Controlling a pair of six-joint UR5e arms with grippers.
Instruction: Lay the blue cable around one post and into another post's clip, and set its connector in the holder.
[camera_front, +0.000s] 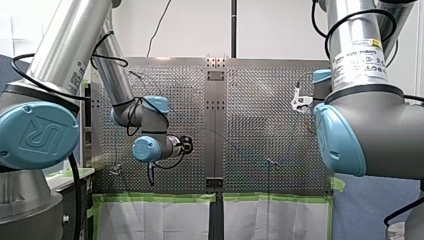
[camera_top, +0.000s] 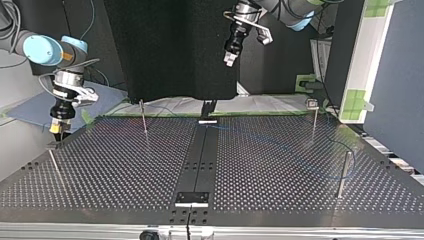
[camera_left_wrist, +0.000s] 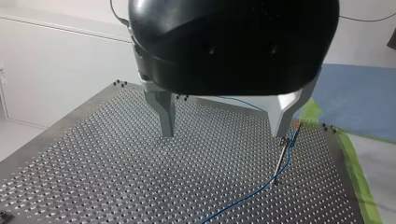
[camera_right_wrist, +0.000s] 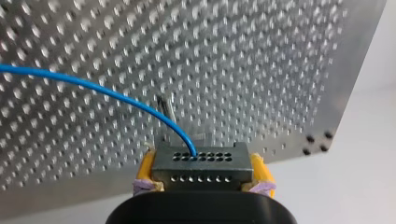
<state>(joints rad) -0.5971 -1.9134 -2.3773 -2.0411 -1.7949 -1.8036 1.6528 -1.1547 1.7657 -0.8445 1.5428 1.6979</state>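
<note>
In the right wrist view my right gripper, with yellow pads, is shut on a black connector. The blue cable leaves the connector's face and arcs away over the perforated plate. A thin post stands just ahead of the connector. In the top view my right gripper hangs low at the left, over a slanted post. My left gripper is open and holds nothing; in the top view my left gripper sits high above the table. The cable passes a clip post.
In the top view more posts stand on the perforated table: one at the back left, one with a small head at the back right, one at the right. A dark strip runs down the middle. Green tape edges the plate.
</note>
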